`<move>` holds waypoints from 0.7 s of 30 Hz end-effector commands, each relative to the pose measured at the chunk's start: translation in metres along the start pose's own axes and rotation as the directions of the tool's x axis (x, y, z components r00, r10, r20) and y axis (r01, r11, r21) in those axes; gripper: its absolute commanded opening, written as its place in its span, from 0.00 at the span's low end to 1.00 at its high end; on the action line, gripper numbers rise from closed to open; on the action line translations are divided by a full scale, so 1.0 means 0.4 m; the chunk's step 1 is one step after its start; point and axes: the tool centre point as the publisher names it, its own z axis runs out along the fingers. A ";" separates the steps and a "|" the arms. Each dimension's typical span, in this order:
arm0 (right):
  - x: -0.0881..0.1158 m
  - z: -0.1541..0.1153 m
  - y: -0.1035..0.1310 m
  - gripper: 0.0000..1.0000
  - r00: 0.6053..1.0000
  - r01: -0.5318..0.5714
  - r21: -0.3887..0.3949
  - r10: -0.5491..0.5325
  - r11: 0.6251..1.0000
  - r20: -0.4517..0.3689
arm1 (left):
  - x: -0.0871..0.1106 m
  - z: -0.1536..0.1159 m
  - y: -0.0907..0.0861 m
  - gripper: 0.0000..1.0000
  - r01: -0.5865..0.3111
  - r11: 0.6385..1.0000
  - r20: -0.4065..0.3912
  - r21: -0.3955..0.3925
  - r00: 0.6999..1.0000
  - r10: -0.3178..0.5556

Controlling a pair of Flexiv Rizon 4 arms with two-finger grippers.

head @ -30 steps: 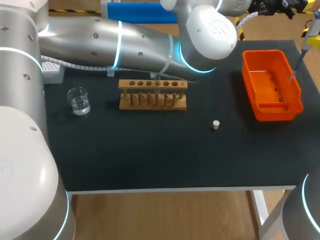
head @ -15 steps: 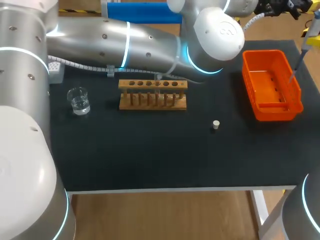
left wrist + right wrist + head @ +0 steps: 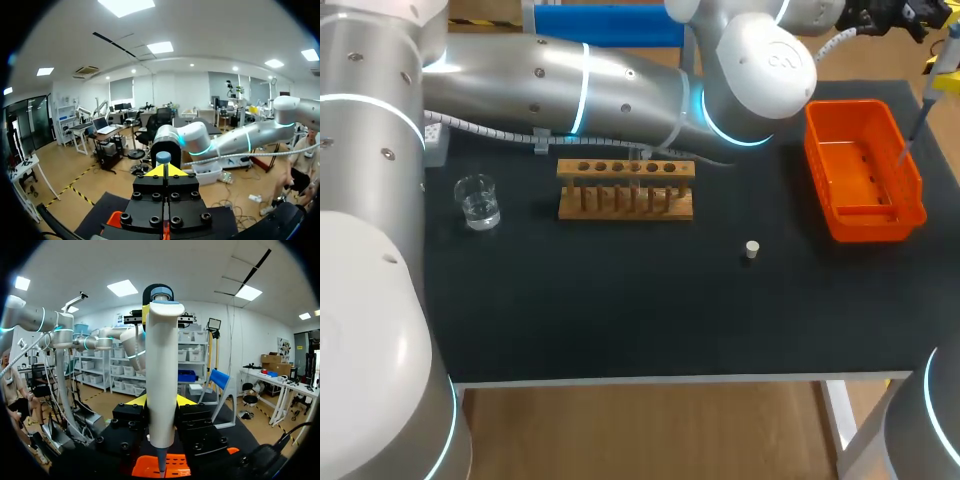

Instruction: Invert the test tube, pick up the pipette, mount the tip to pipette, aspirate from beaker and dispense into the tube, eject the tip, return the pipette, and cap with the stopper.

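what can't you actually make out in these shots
- Head view: the left gripper is cut off by the top edge, and the right gripper is mostly beyond the right edge.
- Head view: any test tube in the rack; the glass is too faint and small.
- All views: a tip on the pipette; too small.

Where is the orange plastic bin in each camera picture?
Head view: the orange plastic bin stands on the black table's right side.
Left wrist view: an orange sliver under the left gripper.
Right wrist view: under the right gripper.
Shared landmark: the white pipette over it, head and right wrist views.
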 end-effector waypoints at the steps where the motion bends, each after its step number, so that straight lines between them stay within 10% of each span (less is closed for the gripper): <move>1: 0.002 0.000 0.003 0.00 1.000 -0.001 0.005 0.001 1.000 0.001 | -0.010 0.014 0.011 0.00 0.002 0.992 -0.014 0.127 1.000 0.000; 21: 0.002 0.000 0.003 0.00 1.000 -0.001 0.005 0.001 1.000 0.001 | -0.015 0.024 0.024 0.00 0.019 0.992 -0.022 0.126 1.000 -0.017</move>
